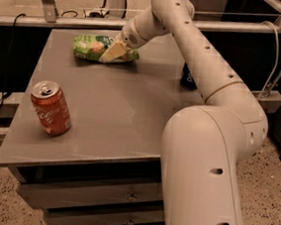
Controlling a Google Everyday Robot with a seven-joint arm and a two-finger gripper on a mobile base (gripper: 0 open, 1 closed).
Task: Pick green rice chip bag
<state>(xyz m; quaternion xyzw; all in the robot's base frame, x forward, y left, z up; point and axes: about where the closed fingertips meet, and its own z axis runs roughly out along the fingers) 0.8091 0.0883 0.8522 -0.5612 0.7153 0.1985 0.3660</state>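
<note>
The green rice chip bag lies flat at the far left of the grey table. It is light green with pictured pale chips. My gripper reaches down from the right and sits on the right half of the bag, hiding that part of it. The white arm runs from the lower right of the view up to the bag.
A red soda can stands upright near the table's front left. A dark blue can stands at the right edge, mostly hidden behind my arm. Drawers sit under the tabletop. A metal rail runs behind the table.
</note>
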